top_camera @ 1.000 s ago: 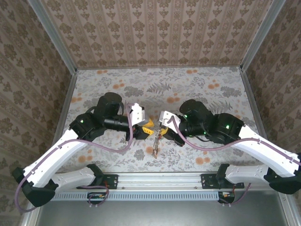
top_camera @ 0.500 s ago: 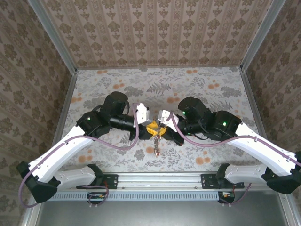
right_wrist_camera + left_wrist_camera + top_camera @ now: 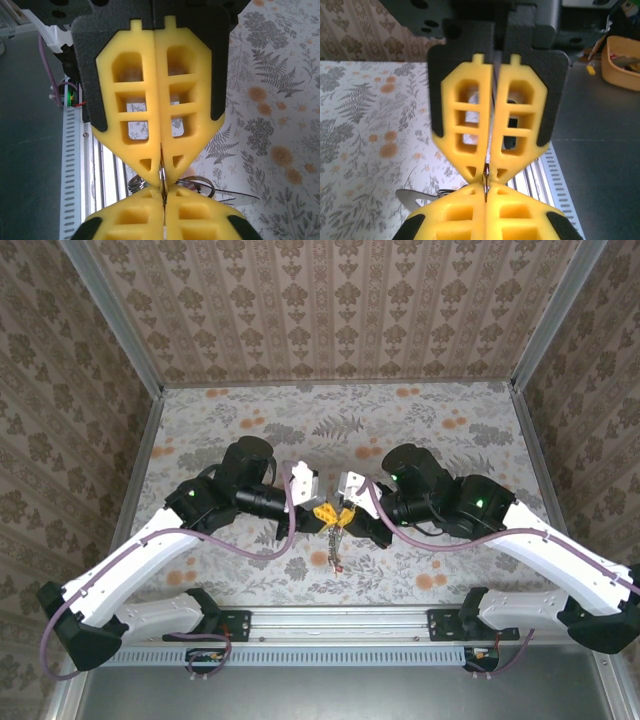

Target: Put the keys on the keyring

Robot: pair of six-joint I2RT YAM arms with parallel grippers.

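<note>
- Pinching the keyring tip to tip, left gripper and right gripper each press together on its wire, probably to steady it.
- Keys dangle beneath.

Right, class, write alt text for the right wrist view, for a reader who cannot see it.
The right hand, yellow fingers shut, meets the left hand tip to tip, both pinching a thin metal keyring between them. Small wire loops show beside the tips, above a floral tabletop.
</note>
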